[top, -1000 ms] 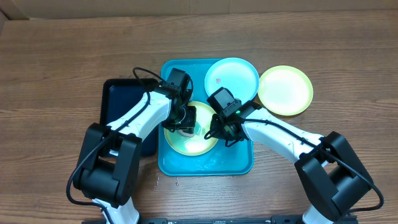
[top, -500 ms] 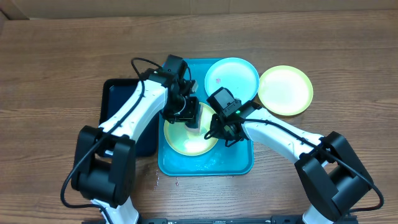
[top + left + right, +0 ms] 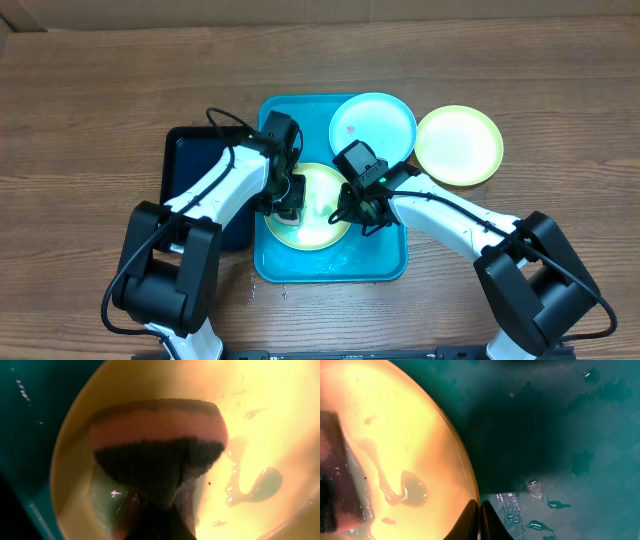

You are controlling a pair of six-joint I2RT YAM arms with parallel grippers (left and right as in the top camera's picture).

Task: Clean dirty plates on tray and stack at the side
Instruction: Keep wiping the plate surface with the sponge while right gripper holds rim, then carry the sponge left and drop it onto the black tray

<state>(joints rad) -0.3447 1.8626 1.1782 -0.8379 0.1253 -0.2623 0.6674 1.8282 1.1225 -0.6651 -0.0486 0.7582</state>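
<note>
Sponge [image 3: 157,445] pinched in left tool [image 3: 287,200], pressed flat on wet yellow-green plate [image 3: 320,228] lying in turquoise tray [image 3: 385,265]. Right tool [image 3: 480,522] pressed together on that plate's rim, pinching it. Light blue plate [image 3: 372,125] overlaps tray's far right corner; second yellow-green plate [image 3: 458,145] just beside it on tabletop [image 3: 100,100].

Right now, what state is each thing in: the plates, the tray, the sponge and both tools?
Middle plate: on the tray, wet, under the sponge.
Blue plate: specked red, overlapping the tray's far corner.
Right plate: on the table, looks clean.
Tray: wet, with droplets on it.
Sponge: pressed on the middle plate.
Left tool: shut on the sponge.
Right tool: shut, tips at the middle plate's rim.
</note>
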